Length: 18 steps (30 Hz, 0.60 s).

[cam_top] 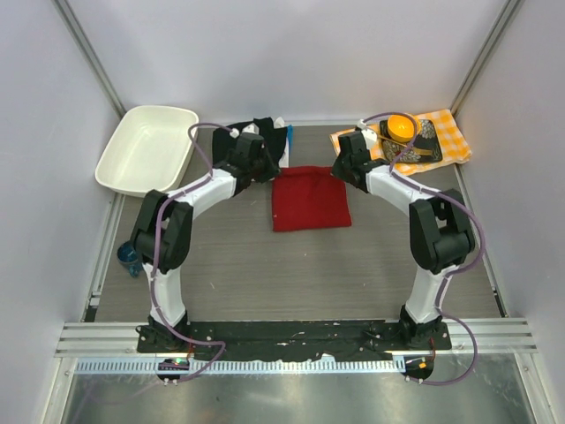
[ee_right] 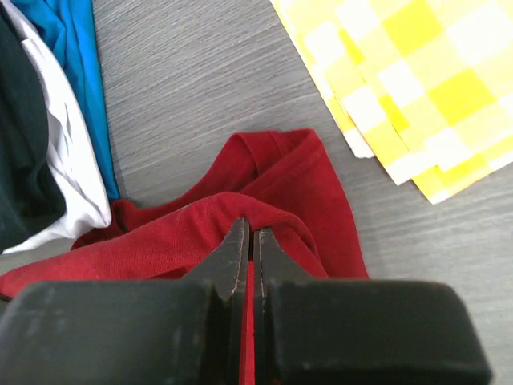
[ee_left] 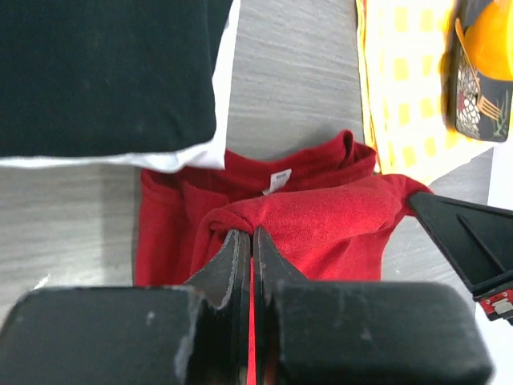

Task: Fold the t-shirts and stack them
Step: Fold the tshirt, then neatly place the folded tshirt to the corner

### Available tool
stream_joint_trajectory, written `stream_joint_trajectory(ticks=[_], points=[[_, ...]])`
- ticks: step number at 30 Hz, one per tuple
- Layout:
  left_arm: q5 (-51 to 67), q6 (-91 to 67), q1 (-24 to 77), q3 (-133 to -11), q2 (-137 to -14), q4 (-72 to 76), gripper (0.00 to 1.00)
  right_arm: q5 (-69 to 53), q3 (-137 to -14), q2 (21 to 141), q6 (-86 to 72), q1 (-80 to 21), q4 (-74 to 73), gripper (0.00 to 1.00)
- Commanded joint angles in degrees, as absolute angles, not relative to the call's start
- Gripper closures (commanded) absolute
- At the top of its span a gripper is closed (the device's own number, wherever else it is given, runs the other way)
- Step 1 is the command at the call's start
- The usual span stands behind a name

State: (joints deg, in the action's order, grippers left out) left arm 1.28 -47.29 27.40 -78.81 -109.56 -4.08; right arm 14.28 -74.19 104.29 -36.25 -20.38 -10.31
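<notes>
Step in hand, as I judge it: folding the red t-shirt (cam_top: 310, 198).
- It lies mid-tabletop (cam_top: 265, 274) between the two arms, already squarish from above.
- The left fingers (ee_left: 244, 241) are pressed together on a raised ridge of red cloth at the collar end, with no gap showing between them.
- The right fingers (ee_right: 244, 237) are likewise closed tight on a pinch of red cloth beside the neckline.
- Both grips sit on the shirt's far edge, one toward each corner.

Nearby:
- A folded black shirt (ee_left: 104, 72) sits on a white one (ee_left: 192, 156), touching the red shirt's far edge.
- A strip of blue cloth (ee_right: 76, 72) shows under that pile.
- The yellow checked cloth (ee_right: 417, 80) lies just beside the collar on the right, not touching it.

Next move, my estimate: lay the held edge down at the collar end and let go. Uneven travel would skew the fold. Stacking is not yet done.

Writing: a small white neck tag (ee_left: 276, 181) is sewn inside the collar, its print too small to read. No other labels seen.
</notes>
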Motion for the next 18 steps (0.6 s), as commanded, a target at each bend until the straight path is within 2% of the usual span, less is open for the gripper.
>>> stream_joint_trajectory(ticks=[1, 3, 4, 6, 9, 12, 18], points=[[3.0, -45.5, 25.7, -84.6, -114.5, -3.0, 0.75, 14.1, -79.6, 108.8, -35.2, -19.7, -7.9, 0.91], [2.3, -45.5, 25.3, -86.4, -115.7, -3.1, 0.44, 14.7, -81.4, 110.2, -34.3, -19.6, -8.1, 0.67], [2.2, -45.4, 25.0, -86.8, -116.5, -3.3, 0.01, 15.0, -81.7, 110.7, -33.8, -19.5, -7.9, 0.40], [1.9, -45.1, 24.9, -87.7, -116.3, -3.8, 0.00, 16.1, -81.9, 110.7, -32.9, -19.6, -7.4, 0.17], [2.1, -45.4, 25.1, -84.8, -111.9, -4.0, 0.00, 17.0, -79.3, 106.2, -30.7, -20.5, -5.5, 0.07], [0.5, -45.6, 26.2, -80.1, -103.9, -4.0, 0.00, 21.5, -79.0, 101.2, -23.8, -23.5, -5.9, 0.04], [-6.9, -46.9, 29.6, -66.1, -90.4, -7.7, 0.00, 29.4, -81.9, 97.2, -6.8, -38.6, -18.3, 0.00]])
